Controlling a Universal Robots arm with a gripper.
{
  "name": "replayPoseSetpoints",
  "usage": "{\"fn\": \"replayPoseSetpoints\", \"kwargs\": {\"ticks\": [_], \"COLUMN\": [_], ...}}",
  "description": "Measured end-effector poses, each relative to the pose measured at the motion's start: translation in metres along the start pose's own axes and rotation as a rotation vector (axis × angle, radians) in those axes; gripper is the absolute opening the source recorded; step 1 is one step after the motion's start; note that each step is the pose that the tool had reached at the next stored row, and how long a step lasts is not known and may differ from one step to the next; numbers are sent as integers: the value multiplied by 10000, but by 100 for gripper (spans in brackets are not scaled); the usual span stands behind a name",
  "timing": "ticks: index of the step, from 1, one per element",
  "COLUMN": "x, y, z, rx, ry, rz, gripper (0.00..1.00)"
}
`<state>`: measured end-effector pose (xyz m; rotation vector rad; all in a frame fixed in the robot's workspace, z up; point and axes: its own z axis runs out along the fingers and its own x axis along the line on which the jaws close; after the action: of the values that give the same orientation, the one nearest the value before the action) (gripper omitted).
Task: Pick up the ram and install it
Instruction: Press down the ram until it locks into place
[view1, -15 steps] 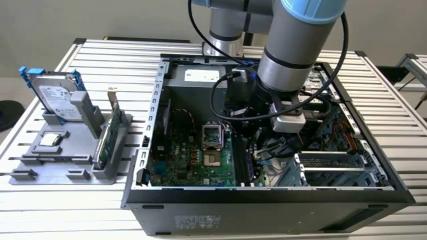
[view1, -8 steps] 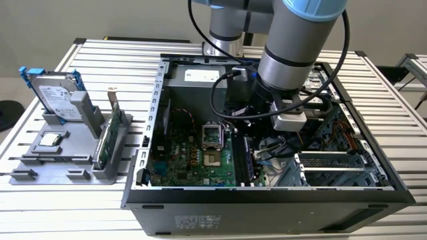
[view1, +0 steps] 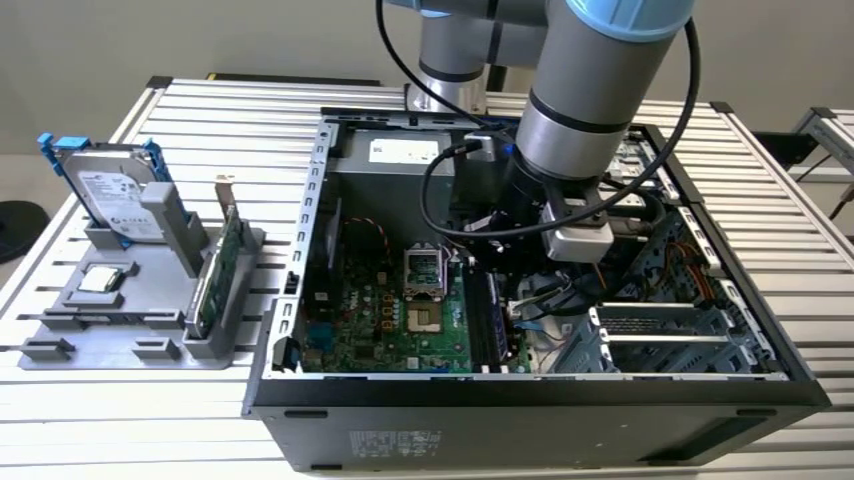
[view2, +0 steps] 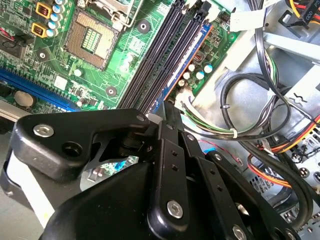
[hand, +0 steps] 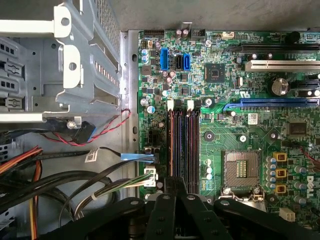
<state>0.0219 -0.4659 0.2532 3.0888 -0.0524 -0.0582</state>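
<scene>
My gripper hangs inside the open computer case, right over the far end of the four black memory slots on the green motherboard. Its two black fingers are pressed together into a narrow tip. The motherboard with its blue connectors shows through the finger linkage, and the ram stands in a memory slot, not between the fingers. Part of the stick is hidden by the gripper. In the exterior view the arm reaches down into the case.
Bundled black cables and a metal drive cage lie beside the slots. The empty processor socket is on the slots' other side. At the exterior view's left, a grey holder carries a hard drive and a green card.
</scene>
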Motion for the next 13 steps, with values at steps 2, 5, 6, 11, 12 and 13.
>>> {"fn": "replayPoseSetpoints", "kwargs": {"ticks": [2,5,6,11,12,13], "x": [0,0,0,-1,-2,-2], "y": [0,0,0,1,0,0], "z": [-1,-2,-1,-2,-2,-2], "rx": [0,0,0,-10,-13,-17], "ry": [0,0,0,13,18,23], "rz": [0,0,-4,-256,-351,-448], "gripper": [0,0,0,0,0,0]}}
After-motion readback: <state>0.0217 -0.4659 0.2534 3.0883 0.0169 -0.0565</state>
